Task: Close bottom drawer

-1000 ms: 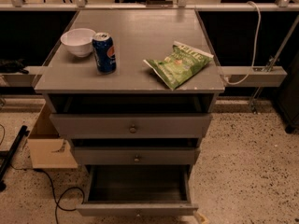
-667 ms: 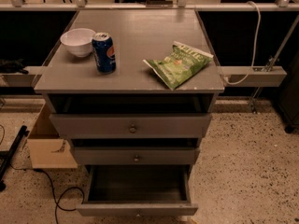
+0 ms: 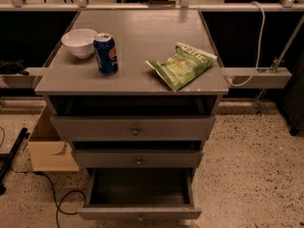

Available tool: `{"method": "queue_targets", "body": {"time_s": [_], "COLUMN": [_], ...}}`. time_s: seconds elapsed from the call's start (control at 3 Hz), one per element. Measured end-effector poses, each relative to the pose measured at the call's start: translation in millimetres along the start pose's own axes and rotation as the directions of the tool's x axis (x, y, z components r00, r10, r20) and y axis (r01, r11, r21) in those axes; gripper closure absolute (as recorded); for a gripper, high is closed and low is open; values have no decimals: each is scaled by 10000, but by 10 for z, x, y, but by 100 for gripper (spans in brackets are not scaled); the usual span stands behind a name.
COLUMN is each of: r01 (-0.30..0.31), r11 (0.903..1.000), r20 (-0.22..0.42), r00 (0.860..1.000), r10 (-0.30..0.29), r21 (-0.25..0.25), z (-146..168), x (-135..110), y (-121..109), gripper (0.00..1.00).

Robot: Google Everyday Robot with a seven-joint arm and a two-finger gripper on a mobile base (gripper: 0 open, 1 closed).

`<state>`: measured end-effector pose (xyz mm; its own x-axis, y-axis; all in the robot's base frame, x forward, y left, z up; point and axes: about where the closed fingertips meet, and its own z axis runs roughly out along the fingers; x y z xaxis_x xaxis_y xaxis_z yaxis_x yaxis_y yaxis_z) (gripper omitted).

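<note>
Grey drawers (image 3: pixel 137 159) are stacked three high under one bowl (image 3: pixel 79 42), one can (image 3: pixel 106 53) and one chip bag (image 3: pixel 181 65). The bottom drawer (image 3: pixel 139 213) is pulled out toward the camera, long side left to right. The gripper is out of view.

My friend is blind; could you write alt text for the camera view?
The bottom drawer of a grey cabinet stands wide open; the claw is out of view. On top sit a white bowl, a blue can and a green chip bag.
</note>
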<state>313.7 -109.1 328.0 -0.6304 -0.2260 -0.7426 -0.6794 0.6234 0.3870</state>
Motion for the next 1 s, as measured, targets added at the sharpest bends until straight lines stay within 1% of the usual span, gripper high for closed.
{"method": "queue_targets", "body": {"time_s": [0.33, 1.0], "r01": [45, -14], "r11": [9999, 9984], "r20": [-81, -161], "r00": [10000, 9999], "r10": [-43, 23], "r21": [159, 565], "z": [105, 512], "x": [39, -29], "y": [-15, -266], "gripper": [0, 0]}}
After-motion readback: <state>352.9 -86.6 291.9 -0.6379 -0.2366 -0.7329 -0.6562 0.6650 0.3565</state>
